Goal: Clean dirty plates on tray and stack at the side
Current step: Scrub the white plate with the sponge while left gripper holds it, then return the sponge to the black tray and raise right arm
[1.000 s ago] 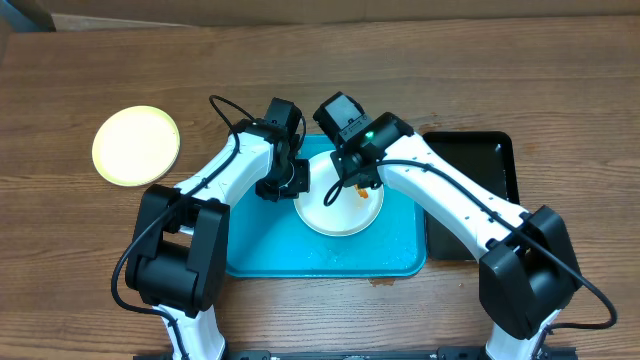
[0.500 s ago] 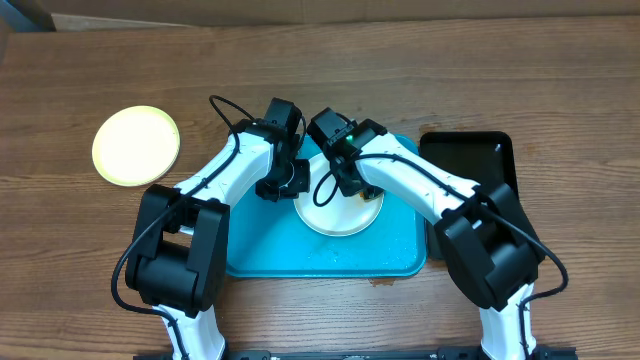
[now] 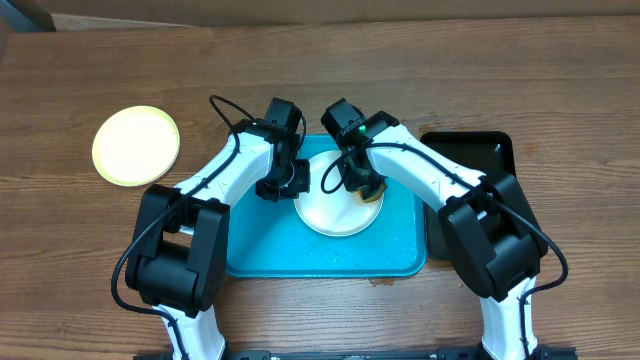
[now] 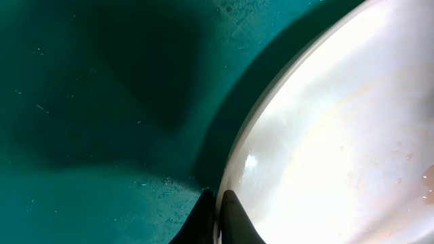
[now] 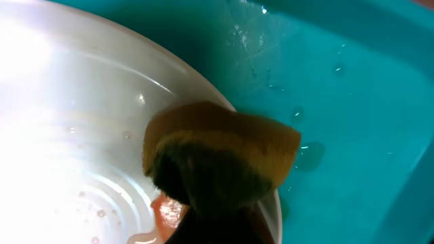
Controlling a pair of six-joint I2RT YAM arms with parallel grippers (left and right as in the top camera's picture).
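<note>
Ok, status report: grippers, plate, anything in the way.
Left gripper shut on white plate rim, on the tray. Right gripper shut on sponge, at plate's edge beside an orange smear. Nothing seen in the way.

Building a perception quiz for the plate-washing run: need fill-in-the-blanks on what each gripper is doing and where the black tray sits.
The right gripper presses a yellow-brown ____ onto the round white plate.
The left gripper pinches that plate's ____.
The narrow black plastic tray lies on the robot's ____ side of the large turquoise-blue rectangular plastic tray.
Missing words: sponge; rim; right.
</note>
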